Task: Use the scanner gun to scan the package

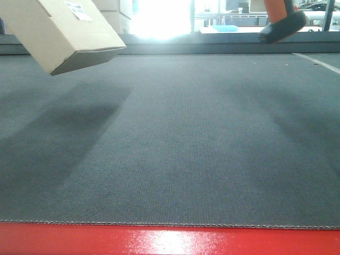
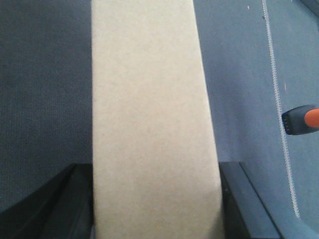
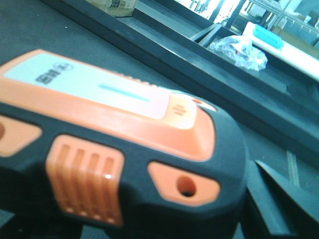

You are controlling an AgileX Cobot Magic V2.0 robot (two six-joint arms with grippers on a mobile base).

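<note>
A tan cardboard package (image 1: 64,32) hangs tilted in the air at the upper left, with a white label (image 1: 77,9) on its top face. In the left wrist view the package (image 2: 149,109) fills the middle, and my left gripper (image 2: 155,168) is shut on it, with black fingers (image 2: 75,199) pressing both sides. The orange and black scanner gun (image 1: 284,24) is held up at the upper right. In the right wrist view the scanner (image 3: 124,144) fills the frame and my right gripper (image 3: 149,209) is shut on it. Its nose also shows in the left wrist view (image 2: 301,119).
A grey mat (image 1: 175,143) covers the table, with a red front edge (image 1: 170,241) and a white stitched line (image 2: 276,99) on the right. A dark raised ledge (image 1: 212,47) runs along the back. Beyond it are cardboard boxes (image 3: 117,5), a crumpled plastic bag (image 3: 239,50) and a teal tray (image 3: 269,35).
</note>
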